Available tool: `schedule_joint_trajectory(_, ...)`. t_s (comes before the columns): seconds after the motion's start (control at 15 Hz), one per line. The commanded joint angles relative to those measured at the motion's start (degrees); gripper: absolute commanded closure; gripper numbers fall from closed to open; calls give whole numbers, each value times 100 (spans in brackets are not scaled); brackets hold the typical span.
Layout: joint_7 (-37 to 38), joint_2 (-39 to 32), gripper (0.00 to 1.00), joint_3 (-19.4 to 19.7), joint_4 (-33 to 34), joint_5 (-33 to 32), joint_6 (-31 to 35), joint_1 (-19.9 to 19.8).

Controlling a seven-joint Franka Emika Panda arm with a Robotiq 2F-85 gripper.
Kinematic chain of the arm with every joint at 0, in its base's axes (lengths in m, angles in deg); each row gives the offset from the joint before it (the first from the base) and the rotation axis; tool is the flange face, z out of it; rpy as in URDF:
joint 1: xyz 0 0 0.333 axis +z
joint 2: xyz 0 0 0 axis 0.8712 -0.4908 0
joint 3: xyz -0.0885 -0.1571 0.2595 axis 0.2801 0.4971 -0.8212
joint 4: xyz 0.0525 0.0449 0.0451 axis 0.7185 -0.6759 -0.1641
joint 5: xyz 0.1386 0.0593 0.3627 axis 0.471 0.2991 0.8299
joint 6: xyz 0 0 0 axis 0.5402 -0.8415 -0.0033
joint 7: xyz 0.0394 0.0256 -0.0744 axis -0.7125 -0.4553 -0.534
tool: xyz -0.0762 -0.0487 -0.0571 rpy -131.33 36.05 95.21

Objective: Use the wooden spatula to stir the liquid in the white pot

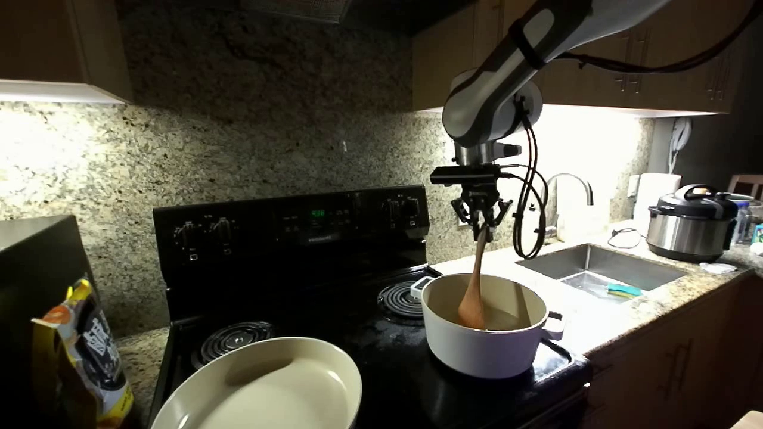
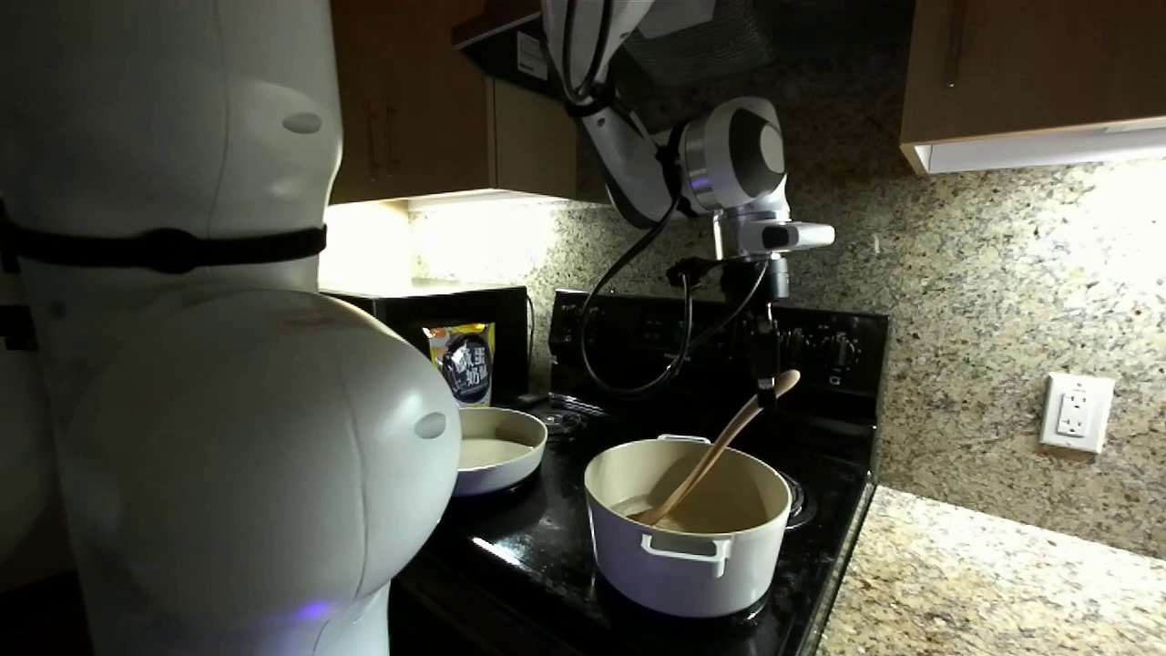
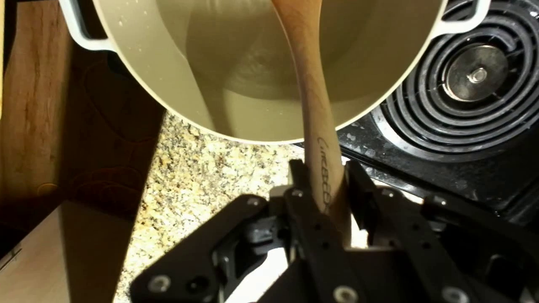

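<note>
We see the fingers point(image 3: 358, 181) clamped on the handle of the wooden spatula point(image 3: 312, 84); wide end is down inside the white pot point(image 1: 483, 354), lower right of the frame in an exterior view. We'd guess stirring is the step. Main risk: narrow grip on a slim, tilted handle, so drag or hitting the pot's wall could twist it. Pressing hard could shove the pot; quick sweeps could splash liquid point(image 3: 257, 65).
</note>
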Motion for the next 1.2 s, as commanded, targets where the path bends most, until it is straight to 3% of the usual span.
schedule_joint_trajectory(0.0, 13, -88, 90, 59, 304, -70, -22, -50)
schedule_joint_trajectory(0.6, 375, 104, 90, 415, 227, -524, 93, -315)
schedule_joint_trajectory(1.13, 2425, 149, 91, 40, -171, -1533, 27, -9)
